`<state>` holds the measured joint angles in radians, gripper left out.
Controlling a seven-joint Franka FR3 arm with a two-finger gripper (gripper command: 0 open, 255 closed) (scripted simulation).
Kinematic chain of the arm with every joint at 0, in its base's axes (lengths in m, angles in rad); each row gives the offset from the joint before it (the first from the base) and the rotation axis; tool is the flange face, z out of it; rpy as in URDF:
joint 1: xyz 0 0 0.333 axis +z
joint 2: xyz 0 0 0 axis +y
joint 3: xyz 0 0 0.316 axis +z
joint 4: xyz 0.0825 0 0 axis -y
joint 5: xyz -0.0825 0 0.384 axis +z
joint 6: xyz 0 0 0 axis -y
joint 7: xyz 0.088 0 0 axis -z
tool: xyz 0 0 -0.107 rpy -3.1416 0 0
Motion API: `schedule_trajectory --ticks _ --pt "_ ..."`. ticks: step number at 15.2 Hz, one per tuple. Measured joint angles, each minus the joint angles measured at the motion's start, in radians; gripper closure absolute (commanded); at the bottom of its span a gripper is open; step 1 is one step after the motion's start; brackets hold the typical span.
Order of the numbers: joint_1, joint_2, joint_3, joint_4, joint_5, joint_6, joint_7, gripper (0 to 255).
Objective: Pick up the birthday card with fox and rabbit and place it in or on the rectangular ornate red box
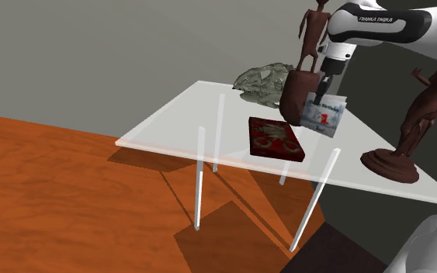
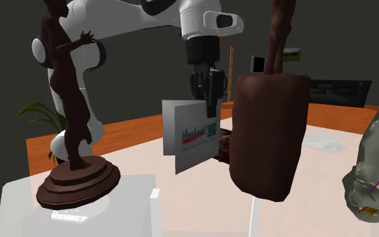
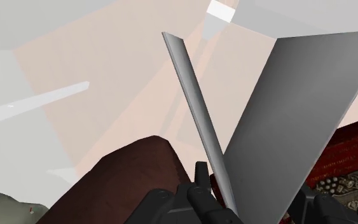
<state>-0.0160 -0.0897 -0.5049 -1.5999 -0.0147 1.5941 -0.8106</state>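
The birthday card [image 1: 325, 115] hangs above the glass table [image 1: 170, 132], with my gripper [image 1: 320, 93] shut on its top edge. In the second exterior view the card [image 2: 191, 134] shows a white face with print, the gripper [image 2: 213, 101] pinching its right side. In the wrist view the card [image 3: 292, 127] stands open in a V, and the gripper [image 3: 210, 188] clasps its thin leaf. The ornate red box [image 1: 275, 139] lies flat on the table, below the card and toward the shoulder view's left. Beyond the card, part of the red box [image 3: 349, 159] shows in the wrist view.
A tall brown figure on a blocky base [image 1: 300, 89] stands close behind the card. Another brown statue on a round stepped base [image 1: 399, 159] is at the shoulder view's right. A grey-green rock-like piece [image 1: 261, 82] sits at the table's far side. Wooden floor lies below.
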Motion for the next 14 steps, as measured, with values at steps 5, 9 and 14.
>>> schedule_trajectory --ticks 5,9,14 --pt "-0.003 0.029 -0.006 0.099 0.014 -0.074 -0.009 255" --pt "-0.009 0.065 -0.015 0.196 0.033 -0.139 -0.022 255" --pt "-0.001 0.103 -0.009 0.297 0.051 -0.207 -0.002 255"
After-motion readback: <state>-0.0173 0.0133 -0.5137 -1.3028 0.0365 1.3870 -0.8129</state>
